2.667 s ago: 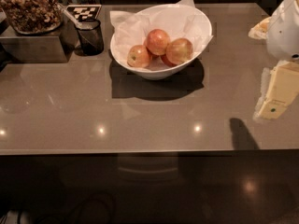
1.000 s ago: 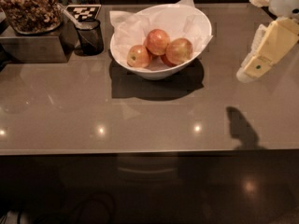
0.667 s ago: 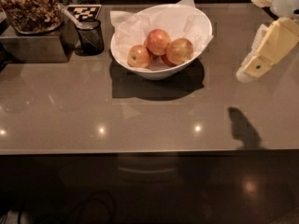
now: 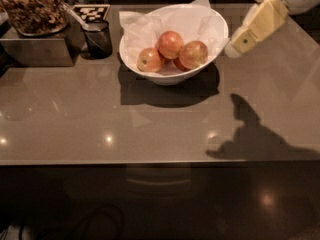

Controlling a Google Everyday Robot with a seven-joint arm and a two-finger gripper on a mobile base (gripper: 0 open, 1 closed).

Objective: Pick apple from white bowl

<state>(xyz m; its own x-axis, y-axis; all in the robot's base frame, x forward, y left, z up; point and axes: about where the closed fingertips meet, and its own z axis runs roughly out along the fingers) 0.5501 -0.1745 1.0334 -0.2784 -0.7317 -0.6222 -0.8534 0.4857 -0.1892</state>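
My gripper [image 4: 239, 43] hangs just right of the white bowl [image 4: 165, 78], spread wide open, tilted toward the apple [image 4: 193, 54] lying rightmost on the paper lining [image 4: 135, 26], probably to reach in over the rim.

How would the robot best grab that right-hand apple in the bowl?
Grip the apple from above, across its widest middle: its rounded top is exposed, while other apples and the white bowl wall crowd its sides. The gripper hangs just right of the rim.
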